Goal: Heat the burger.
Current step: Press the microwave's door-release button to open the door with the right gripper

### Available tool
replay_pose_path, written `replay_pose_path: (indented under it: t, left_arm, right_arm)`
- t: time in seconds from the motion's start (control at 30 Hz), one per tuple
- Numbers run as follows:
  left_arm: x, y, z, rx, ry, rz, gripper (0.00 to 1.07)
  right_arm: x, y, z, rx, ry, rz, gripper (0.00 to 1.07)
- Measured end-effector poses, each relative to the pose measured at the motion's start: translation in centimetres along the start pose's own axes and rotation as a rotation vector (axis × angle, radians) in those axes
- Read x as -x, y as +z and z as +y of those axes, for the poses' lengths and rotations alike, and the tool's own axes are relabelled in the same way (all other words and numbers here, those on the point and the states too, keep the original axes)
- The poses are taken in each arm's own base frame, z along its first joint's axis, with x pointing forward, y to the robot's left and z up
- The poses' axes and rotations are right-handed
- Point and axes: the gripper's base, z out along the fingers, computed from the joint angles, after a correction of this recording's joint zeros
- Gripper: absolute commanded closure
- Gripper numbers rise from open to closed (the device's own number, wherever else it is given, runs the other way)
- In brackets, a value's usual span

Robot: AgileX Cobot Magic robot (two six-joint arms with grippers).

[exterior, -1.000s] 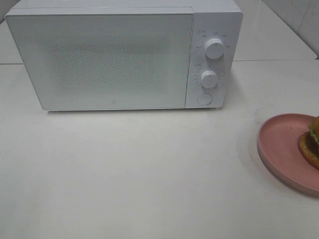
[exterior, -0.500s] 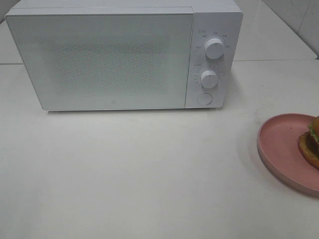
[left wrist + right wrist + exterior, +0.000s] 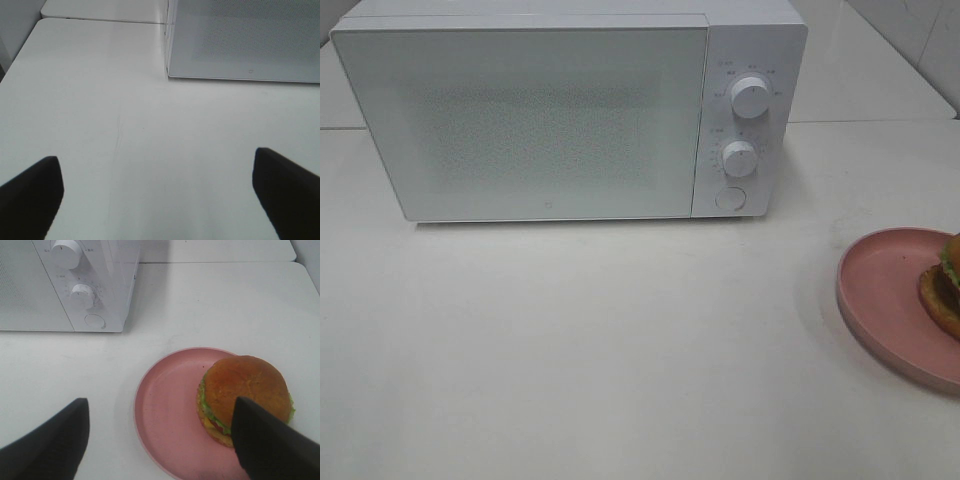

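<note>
L gripper [image 3: 156, 169] hangs low over the bare table [image 3: 100, 100], jaws spread wide, nothing btwn them. It faces the lower left corner of the microwave [image 3: 760, 30], prob parked there so it's ready to catch the door [image 3: 520, 120] once it pops.

Door is shut flush and shows no handle. My guess is the round button [image 3: 730, 198] under the two knobs [image 3: 750, 97] on the right-hand panel is the release. That would explain why nothing has grasped the food yet: oven has to be opened first.

Right of the oven and nearer the table's front edge sits the pink plate [image 3: 885, 300], well apart from the microwave. The burger [image 3: 245, 390] is on it, off-centre toward the side away from the oven, upright, bun on top, lettuce showing at the edge. Overhead cam crops half of it at the frame edge; wrist cam shows it whole.

R gripper [image 3: 160, 407] hovers above plate + burger, jaws released and wide, gripping nothing. One finger [image 3: 260, 440] overlaps the burger's edge in its own cam, contact not evident. Looks pre-positioned for a pick. Can't tell whether plate rim or bun is the target. Task basically at the start.
</note>
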Motion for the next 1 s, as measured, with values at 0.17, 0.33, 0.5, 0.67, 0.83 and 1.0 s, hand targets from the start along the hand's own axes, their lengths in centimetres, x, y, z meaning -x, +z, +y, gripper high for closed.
replay_pose_path:
  t: [0.17,0.33,0.5,0.67,0.83,1.0]
  left_arm:
    - [0.0,0.0,0.0,0.0,0.0,0.0,0.1]
    - [0.0,0.0,0.0,0.0,0.0,0.0,0.1]
    - [0.0,0.0,0.0,0.0,0.0,0.0,0.1]
    - [0.0,0.0,0.0,0.0,0.0,0.0,0.1]
    - [0.0,0.0,0.0,0.0,0.0,0.0,0.1]
    - [0.0,0.0,0.0,0.0,0.0,0.0,0.1]
  right_arm:
    - [0.5,1.5,0.0,0.0,-0.001,-0.001,0.33]
    - [1.3,3.3,0.1,0.001,-0.001,-0.009,0.33]
    - [1.9,5.0,0.1,0.0,-0.001,-0.007,0.33]
    - [2.4,6.9,0.1,0.001,-0.001,-0.013,0.33]
    - [3.0,8.5,0.3,0.009,-0.004,-0.06,0.33]
    - [3.4,9.4,1.3,0.056,-0.029,-0.103,0.33]
